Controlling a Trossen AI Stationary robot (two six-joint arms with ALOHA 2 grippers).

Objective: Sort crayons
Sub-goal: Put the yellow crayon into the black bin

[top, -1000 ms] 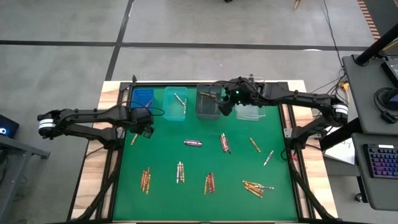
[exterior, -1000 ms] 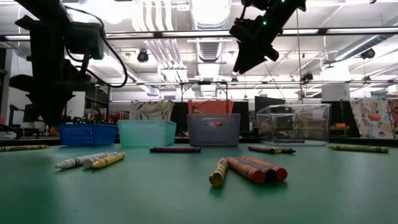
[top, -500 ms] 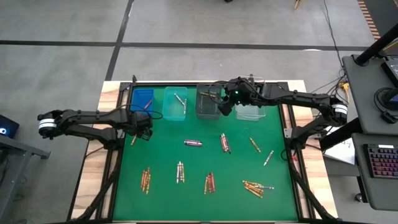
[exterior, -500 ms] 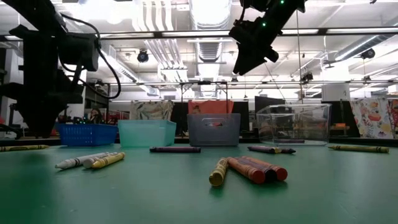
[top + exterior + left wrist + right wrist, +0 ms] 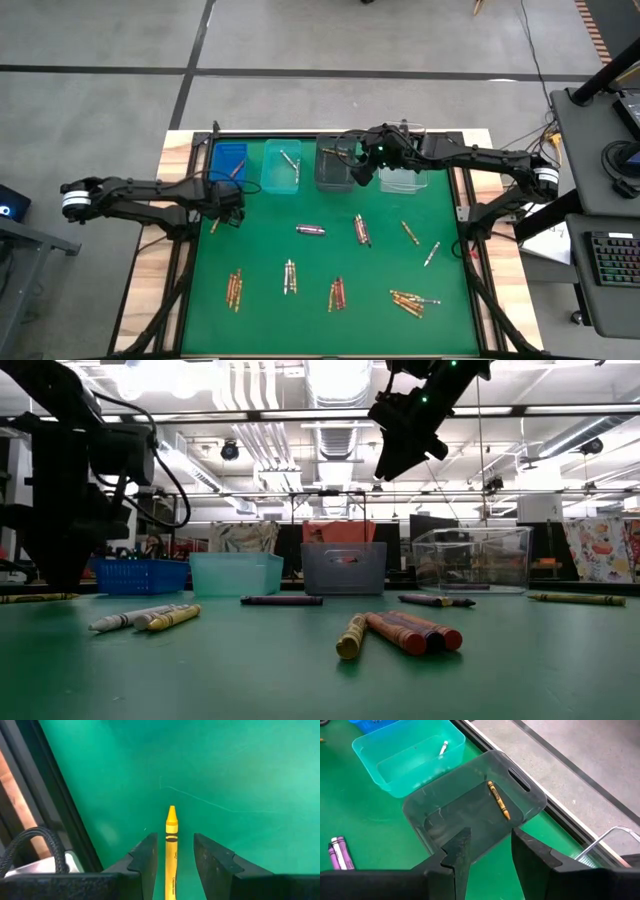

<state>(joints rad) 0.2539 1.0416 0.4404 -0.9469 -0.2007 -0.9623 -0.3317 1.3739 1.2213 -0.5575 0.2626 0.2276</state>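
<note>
Crayons lie scattered on the green mat [image 5: 330,260]. A gold crayon [image 5: 171,845] lies flat near the mat's left edge, also seen in the high view [image 5: 215,226] and the low view [image 5: 35,598]. My left gripper [image 5: 172,842] is open low over it, one finger on each side, not touching. My right gripper [image 5: 487,840] is open and empty, high above the grey bin [image 5: 522,790], which holds a gold crayon [image 5: 498,800]. In the high view my left gripper [image 5: 223,210] is at the left and my right gripper [image 5: 362,172] at the far middle.
Four bins stand along the far edge: blue [image 5: 231,158], teal [image 5: 282,165] with two silver crayons, grey [image 5: 333,165], clear [image 5: 405,178]. Loose crayons: purple [image 5: 311,230], a pair [image 5: 361,230], gold ones [image 5: 409,233], groups near the front [image 5: 337,293] [image 5: 412,300] [image 5: 235,288].
My left gripper has gone down and a little toward the table's left and near edges, closing on the gold crayon by the mat's left edge. My right gripper has kept still above the grey bin.
</note>
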